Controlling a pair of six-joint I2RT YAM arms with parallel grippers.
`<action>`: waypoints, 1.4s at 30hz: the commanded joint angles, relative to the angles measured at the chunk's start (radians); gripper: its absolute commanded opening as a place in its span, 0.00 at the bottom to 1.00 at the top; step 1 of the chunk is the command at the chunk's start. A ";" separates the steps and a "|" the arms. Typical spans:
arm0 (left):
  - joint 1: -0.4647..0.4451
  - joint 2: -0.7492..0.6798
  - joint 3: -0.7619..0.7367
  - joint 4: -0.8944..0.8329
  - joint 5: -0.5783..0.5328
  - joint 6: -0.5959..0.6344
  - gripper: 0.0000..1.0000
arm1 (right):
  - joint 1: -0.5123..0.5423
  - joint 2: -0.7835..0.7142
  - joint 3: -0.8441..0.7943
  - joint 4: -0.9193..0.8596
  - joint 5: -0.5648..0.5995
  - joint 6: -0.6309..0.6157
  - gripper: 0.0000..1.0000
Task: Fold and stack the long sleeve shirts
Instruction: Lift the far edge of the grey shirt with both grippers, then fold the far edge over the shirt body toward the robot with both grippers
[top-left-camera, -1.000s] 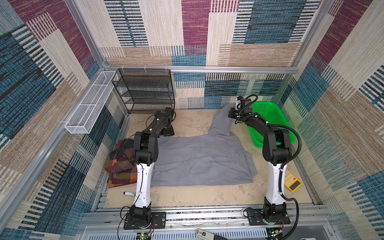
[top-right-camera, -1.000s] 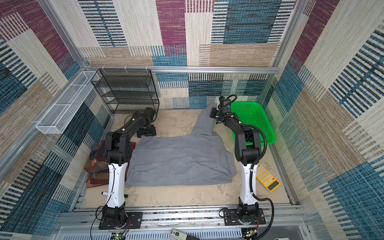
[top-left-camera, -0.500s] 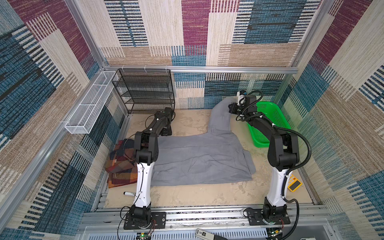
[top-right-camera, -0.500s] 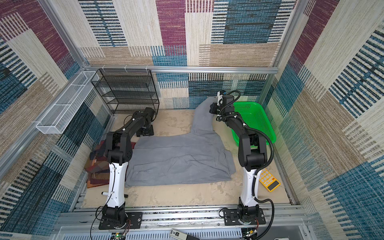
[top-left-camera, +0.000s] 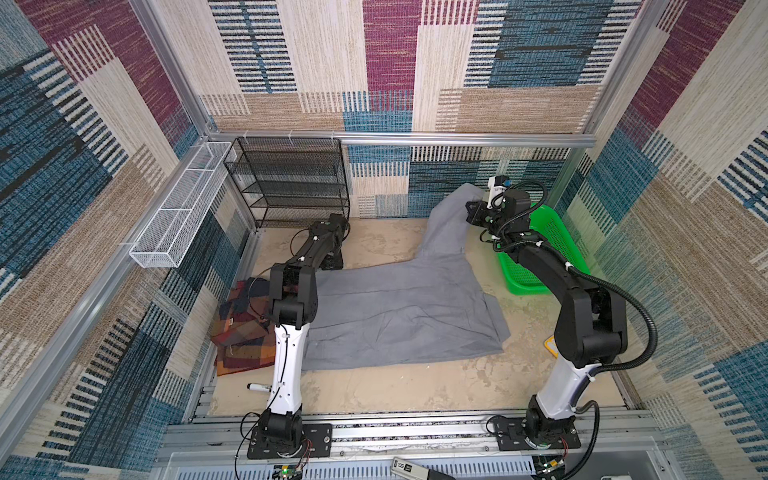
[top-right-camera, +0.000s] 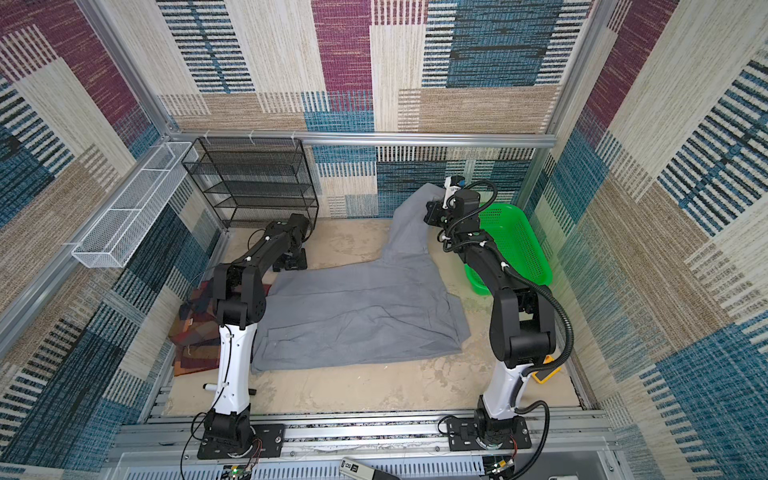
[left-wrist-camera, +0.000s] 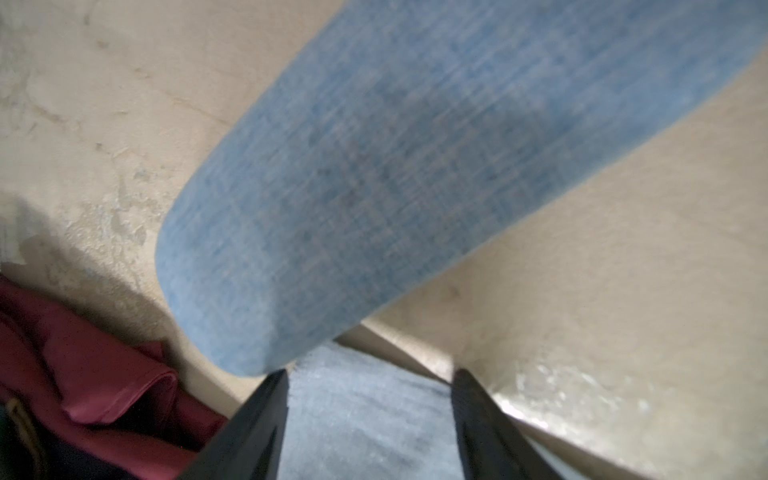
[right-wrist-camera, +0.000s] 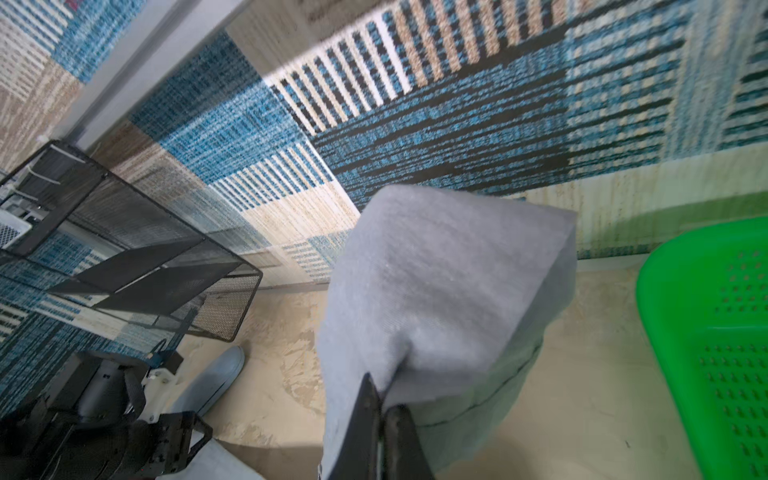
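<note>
Sandy tabletop (top-left-camera: 374, 390) bearing the grey shirt (top-left-camera: 399, 307), soft, light and limp, best taken by a hem, I judge: my right gripper (right-wrist-camera: 380, 395) pinches one end raised near the back wall, my left gripper (left-wrist-camera: 369, 374) stands spread over the far-left corner.

We're looking at a matched pair: the left arm (top-left-camera: 286, 365) and the right arm (top-left-camera: 590, 316) each have a white lower link dotted with small dark screws, then go matte black through chunky, rounded joints. The black base plates (top-left-camera: 320, 436) are bolted at the corners, with thin wires trailing off them. A ribbed black hose (top-left-camera: 648, 328) runs along the right arm, cinched with white zip ties — and a small white camera housing (top-left-camera: 496, 195) sits at its wrist. The fingers (left-wrist-camera: 249, 424) are glossy black and tapered.
</note>
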 joint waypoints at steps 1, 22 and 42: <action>-0.030 -0.018 -0.060 -0.022 0.118 -0.031 0.64 | -0.001 -0.024 -0.011 -0.031 0.138 0.020 0.00; -0.037 -0.074 -0.044 -0.002 0.094 -0.064 0.80 | -0.005 0.047 0.060 -0.108 0.160 -0.100 0.00; -0.005 0.086 0.125 -0.025 0.195 0.000 0.73 | -0.005 -0.005 0.027 -0.064 0.068 -0.075 0.00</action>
